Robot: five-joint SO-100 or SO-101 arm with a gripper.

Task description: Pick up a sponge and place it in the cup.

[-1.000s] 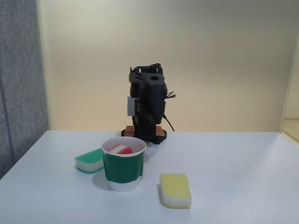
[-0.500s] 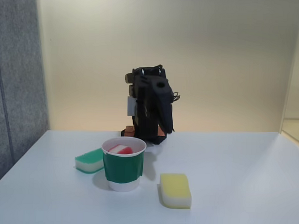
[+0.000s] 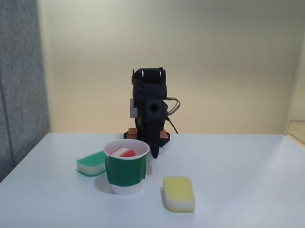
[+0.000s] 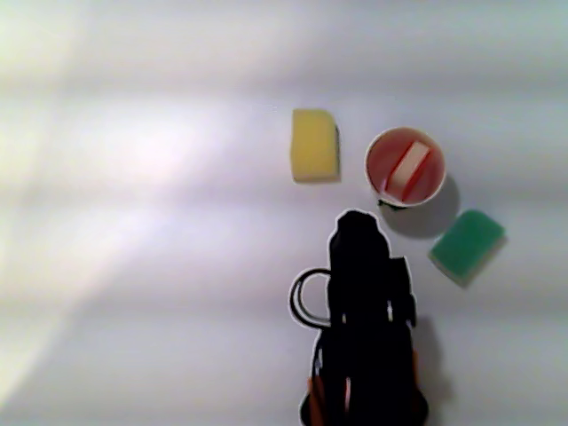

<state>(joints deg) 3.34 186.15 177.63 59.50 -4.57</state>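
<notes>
While the sponge [image 3: 123,152] sits inside the cup [image 3: 125,174] (tilted), the gripper [image 3: 152,153] hangs behind.

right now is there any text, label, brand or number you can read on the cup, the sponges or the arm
None can be read.
Cup: plain green band, no print visible.
Red sponge inside the cup, yellow sponge, green sponge: no markings.
Arm: dark, no legible label in either view.
</notes>
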